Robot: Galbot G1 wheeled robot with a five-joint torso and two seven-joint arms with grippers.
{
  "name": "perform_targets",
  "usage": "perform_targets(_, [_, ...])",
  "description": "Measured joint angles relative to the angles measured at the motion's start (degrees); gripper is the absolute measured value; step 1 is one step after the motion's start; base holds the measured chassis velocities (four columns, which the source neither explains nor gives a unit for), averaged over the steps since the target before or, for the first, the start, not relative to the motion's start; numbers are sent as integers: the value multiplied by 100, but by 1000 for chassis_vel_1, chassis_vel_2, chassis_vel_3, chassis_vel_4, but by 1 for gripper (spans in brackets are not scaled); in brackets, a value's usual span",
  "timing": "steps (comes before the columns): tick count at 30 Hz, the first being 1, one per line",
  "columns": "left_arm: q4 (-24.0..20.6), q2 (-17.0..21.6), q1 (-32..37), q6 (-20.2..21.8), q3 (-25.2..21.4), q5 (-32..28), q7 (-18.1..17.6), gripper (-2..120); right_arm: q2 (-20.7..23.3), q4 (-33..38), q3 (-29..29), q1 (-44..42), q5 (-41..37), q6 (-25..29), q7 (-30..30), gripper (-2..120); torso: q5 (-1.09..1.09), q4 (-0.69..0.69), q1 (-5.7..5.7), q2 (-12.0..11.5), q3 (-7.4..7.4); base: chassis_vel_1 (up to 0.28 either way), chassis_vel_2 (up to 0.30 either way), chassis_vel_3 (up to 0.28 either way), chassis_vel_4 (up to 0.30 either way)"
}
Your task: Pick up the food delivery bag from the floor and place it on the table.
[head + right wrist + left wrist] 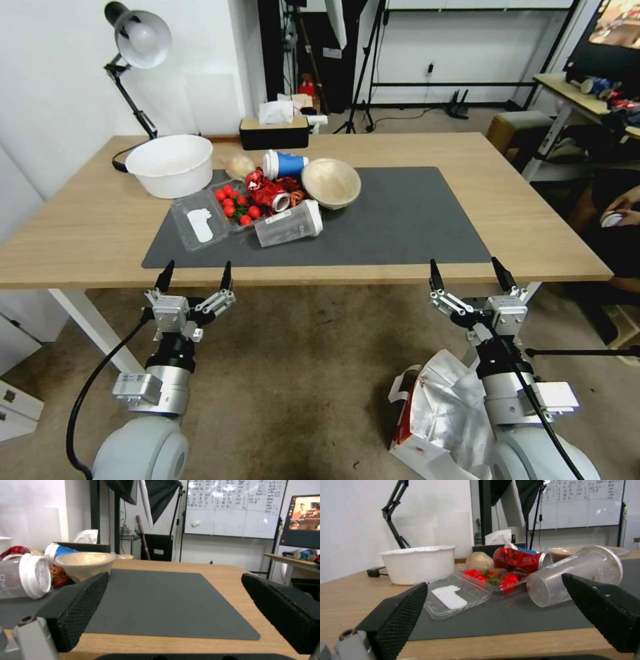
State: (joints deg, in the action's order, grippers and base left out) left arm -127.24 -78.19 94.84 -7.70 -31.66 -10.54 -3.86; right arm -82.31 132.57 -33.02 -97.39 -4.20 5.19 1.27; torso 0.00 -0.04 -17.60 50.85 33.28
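Note:
The food delivery bag (440, 407) lies on the floor (293, 373) at the lower right, its silver foil lining, a red side and a white strap showing; my right arm covers part of it. My right gripper (465, 267) is open above the bag, raised to the front edge of the table (80, 227), fingers pointing over the dark grey mat (413, 220). In the right wrist view the right gripper (175, 575) has the bare mat (166, 605) between its fingers. My left gripper (195, 275) is also open at the table's front edge, nothing held.
Clutter covers the mat's left half, with a white tub (171, 165) on the wood beside it: an open clamshell of red fruit (233, 203), a tipped clear cup (288, 224), a crushed red can (267, 190), a blue cup (283, 163) and a beige bowl (331, 182). A lamp (137, 40) and tissue box (274, 131) stand behind.

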Motion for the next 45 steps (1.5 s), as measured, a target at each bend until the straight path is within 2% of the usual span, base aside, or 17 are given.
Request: perform_targets(45, [-32, -19, 110, -62, -25, 160, 42, 100, -56, -77, 60, -36, 79, 159, -53, 100, 0, 0, 485, -1169, -686, 0, 0, 0, 0])
